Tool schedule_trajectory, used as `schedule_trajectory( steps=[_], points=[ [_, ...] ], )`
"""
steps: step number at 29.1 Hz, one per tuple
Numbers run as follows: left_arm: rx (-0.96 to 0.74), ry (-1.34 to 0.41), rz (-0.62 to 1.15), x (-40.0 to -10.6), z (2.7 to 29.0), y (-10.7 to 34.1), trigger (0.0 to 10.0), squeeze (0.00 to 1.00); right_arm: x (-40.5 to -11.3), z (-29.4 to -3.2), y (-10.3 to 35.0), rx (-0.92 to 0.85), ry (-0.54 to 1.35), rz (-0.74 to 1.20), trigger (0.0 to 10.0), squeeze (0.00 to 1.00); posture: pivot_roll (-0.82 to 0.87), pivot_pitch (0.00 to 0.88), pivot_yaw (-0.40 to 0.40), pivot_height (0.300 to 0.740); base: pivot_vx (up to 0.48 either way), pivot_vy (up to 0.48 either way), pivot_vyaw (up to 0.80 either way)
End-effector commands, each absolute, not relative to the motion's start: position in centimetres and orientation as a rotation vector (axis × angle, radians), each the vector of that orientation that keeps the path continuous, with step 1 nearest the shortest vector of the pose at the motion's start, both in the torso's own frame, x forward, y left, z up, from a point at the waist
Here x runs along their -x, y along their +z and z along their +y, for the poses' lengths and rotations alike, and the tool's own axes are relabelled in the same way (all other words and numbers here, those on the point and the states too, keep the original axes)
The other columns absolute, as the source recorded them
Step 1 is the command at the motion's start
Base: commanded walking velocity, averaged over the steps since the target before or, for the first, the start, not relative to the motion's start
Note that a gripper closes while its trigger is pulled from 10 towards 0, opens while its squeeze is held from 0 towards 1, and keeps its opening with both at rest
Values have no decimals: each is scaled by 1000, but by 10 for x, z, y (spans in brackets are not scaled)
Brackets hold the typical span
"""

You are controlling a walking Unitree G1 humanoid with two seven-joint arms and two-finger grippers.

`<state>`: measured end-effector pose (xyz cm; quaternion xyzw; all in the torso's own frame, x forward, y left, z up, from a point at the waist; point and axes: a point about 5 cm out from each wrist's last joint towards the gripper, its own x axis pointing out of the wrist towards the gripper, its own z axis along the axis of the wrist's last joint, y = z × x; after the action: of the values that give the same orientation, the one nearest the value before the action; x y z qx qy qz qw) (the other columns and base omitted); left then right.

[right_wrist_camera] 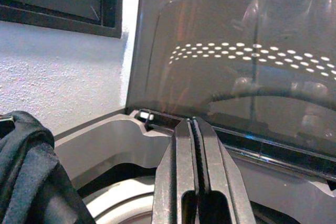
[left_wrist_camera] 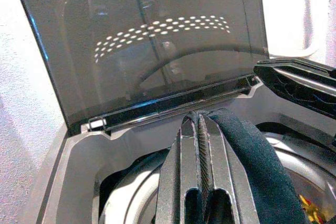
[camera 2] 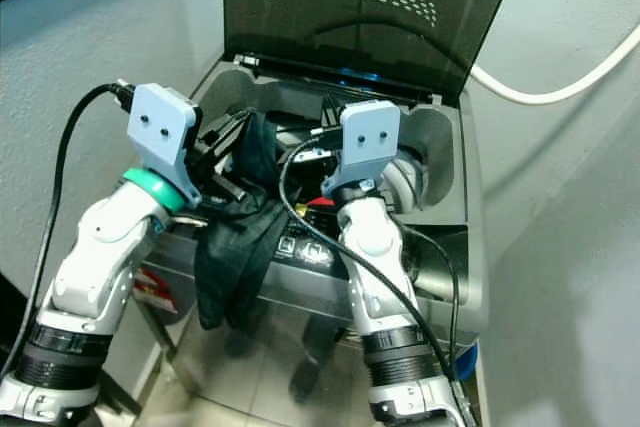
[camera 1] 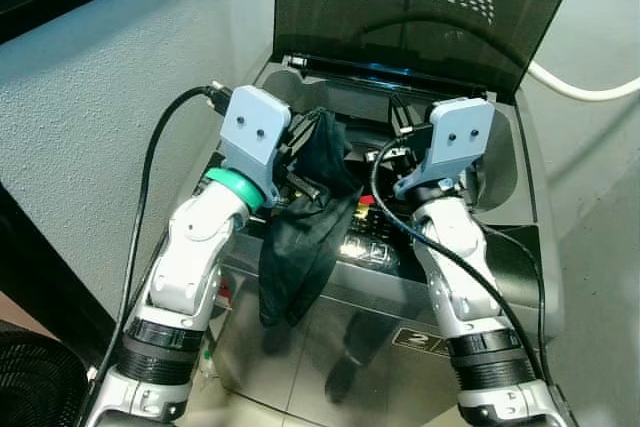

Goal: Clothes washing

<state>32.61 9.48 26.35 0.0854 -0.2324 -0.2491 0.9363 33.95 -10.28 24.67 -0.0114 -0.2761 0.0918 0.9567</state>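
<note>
Two silver arms fill the foreground, each ending in a pale blue wrist housing over the open top of a grey top-loading washing machine.

1. Left jaws: clenched on a black soft fabric garment. The cloth is pinched between the fingers and rolls over one side of them, as the left wrist view shows.
2. Garment position: the gripped fold sits at the left jaws, above the drum opening. The remainder hangs below and in front of the jaws, draped over the machine's front edge and down its front panel, outside the tub.
3. Right jaws: pressed together with nothing between them, held over the drum beside the left jaws.
4. Beyond both jaws: the white drum rim, then the raised dark translucent lid standing open at the back. A white hose runs along the wall past the lid.

Handling notes (judgement):
- The garment is light, limp and non-fragile; it will sag and trail from any single grip point.
- Because most of its length hangs outside, a second hold low on the hanging portion would help gather it.
- Snagging on the front edge is the main risk.
</note>
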Motion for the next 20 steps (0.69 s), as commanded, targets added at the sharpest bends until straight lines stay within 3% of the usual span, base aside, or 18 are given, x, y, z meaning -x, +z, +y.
schedule_trajectory(
  steps=[1, 2, 3, 4, 6, 7, 20],
  points=[
    [-174, -540, -502, -322, 89, 266, 0, 0, -339, -105, 242, 22, 177, -547, 10000, 0, 119, 0, 5, 740, 0, 0, 0],
    [-187, -557, -501, -321, 87, 266, 3922, 0, -339, -105, 242, 22, 176, -548, 10000, 0, 123, 0, 11, 740, 0, 0, 0],
    [-187, -557, -501, -321, 87, 266, 3922, 0, -339, -105, 242, 22, 176, -548, 10000, 0, 123, 0, 11, 740, 0, 0, 0],
    [-199, -578, -506, -320, 83, 266, 10000, 0, -338, -104, 242, 21, 175, -549, 10000, 0, 127, 0, 16, 740, 0, 0, 0],
    [-200, -594, -509, -318, 81, 267, 10000, 0, -338, -103, 241, 19, 174, -548, 10000, 0, 128, 0, 18, 740, 0, 0, 0],
    [-197, -623, -516, -317, 78, 268, 10000, 1000, -337, -103, 240, 17, 173, -547, 10000, 0, 131, 0, 26, 740, 0, 0, 0],
    [-195, -711, -536, -313, 70, 273, 10000, 1000, -334, -103, 236, 7, 155, -542, 10000, 0, 131, 0, 51, 740, 0, 0, 0]
  ],
)
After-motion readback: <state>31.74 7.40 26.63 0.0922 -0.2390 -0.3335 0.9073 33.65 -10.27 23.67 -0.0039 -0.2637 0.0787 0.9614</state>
